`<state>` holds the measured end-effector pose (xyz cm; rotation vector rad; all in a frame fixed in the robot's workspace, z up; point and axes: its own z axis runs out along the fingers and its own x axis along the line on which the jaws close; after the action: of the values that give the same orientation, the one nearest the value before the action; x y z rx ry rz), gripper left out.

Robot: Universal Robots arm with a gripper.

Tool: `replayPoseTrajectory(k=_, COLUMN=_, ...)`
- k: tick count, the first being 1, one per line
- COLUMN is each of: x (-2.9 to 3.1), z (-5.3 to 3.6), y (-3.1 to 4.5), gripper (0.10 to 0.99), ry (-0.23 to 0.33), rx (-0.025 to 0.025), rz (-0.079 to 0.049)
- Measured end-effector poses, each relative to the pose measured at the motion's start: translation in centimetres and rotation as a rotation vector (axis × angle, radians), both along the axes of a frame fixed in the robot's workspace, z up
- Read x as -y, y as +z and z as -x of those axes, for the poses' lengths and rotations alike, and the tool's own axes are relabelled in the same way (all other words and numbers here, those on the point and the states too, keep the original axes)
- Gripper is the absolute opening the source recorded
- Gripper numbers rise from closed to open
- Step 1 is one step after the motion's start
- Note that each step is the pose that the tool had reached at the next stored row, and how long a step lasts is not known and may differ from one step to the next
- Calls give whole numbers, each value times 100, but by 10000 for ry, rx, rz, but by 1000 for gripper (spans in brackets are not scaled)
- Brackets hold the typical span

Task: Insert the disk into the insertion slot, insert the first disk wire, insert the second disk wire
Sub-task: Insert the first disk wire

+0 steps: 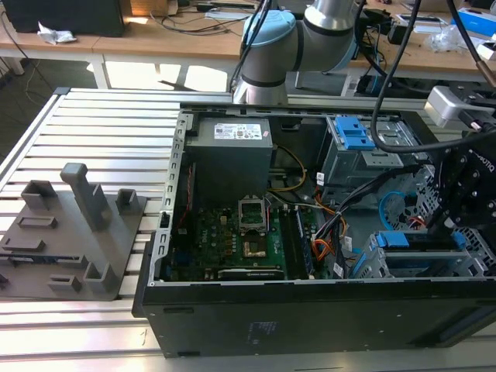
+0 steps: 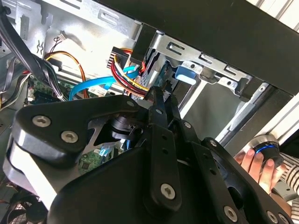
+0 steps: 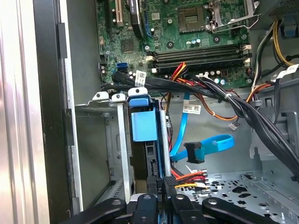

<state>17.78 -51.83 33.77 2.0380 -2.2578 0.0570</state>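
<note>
the end effector (image 3: 159, 181) reaches into an open computer case (image 1: 310, 325) that lies on a slatted metal surface (image 1: 108, 132). its two black fingers are clenched, tips almost meeting. a red, yellow and black wire bundle (image 3: 188, 176) runs right up to the tips, and in the second wrist view the same coloured wires end at the fingertips. whether a plug is pinched between them i cannot tell, since the fingers cover that spot.

the disk (image 3: 143, 126) stands on edge straight ahead of the fingertips. it sits inside the insertion slot (image 3: 93, 140), with its blue caddy tab at the cage's open end and the grey sheet-metal walls on both sides of it. in the exterior view the slot is just below the end effector's black body, in the corner of the case nearest that body.

a flat blue cable (image 3: 219, 142) loops just beside the fingers, on the side away from the slot. its black plug hangs free, touching neither the disk nor the fingers. further ahead, past the disk, lies the green motherboard (image 3: 187, 28), crossed by a thick black cable bunch.

in the second wrist view a person's hand (image 2: 254, 163) rests on a small round device outside the case, behind the end effector. well apart from it, on the far side of the case, a grey fixture (image 1: 74, 232) stands on the surface.
</note>
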Motion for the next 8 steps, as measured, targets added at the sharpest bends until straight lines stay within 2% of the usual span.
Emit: replayPoseTrajectory(k=8, x=17, z=-7, y=-9, gripper=173, ry=1, rx=1, rz=-134)
